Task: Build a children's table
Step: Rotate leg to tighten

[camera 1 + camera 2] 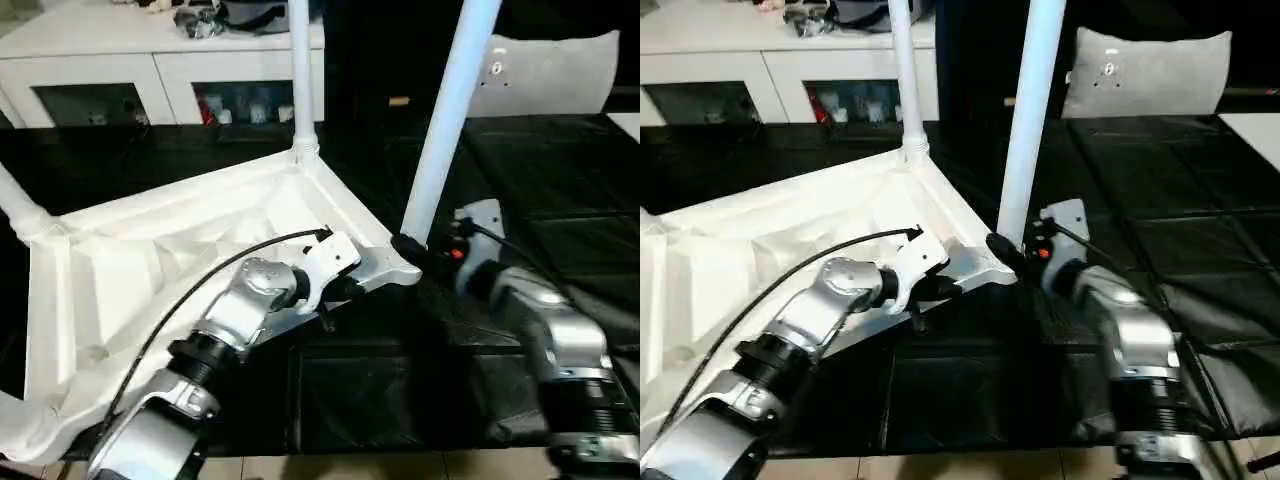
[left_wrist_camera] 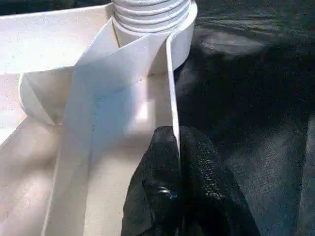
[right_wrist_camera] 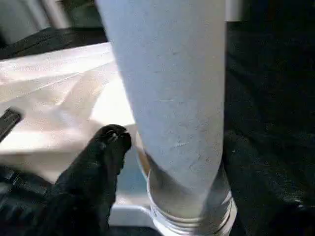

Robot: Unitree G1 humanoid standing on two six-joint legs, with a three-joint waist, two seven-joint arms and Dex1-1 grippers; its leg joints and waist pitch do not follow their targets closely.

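Note:
The children's table top (image 1: 180, 250) lies upside down on the black worktable (image 1: 570, 200), ribs facing up. A white leg (image 1: 450, 110) rises from its near right corner socket, a second leg (image 1: 300, 80) from the far corner, and a third leg (image 1: 15, 205) at the left. My left gripper (image 2: 174, 142) is shut on the thin rim wall (image 2: 170, 88) next to the near right socket. Around the base of that near leg sits my right gripper (image 1: 412, 248), open. One of its fingers (image 3: 106, 152) stands a sliver off the leg (image 3: 172, 98).
A white cabinet (image 1: 150, 60) with glass doors runs along the back left. A grey cushion (image 1: 560, 70) lies at the back right. The worktable's front edge (image 1: 350, 455) is close below my forearms.

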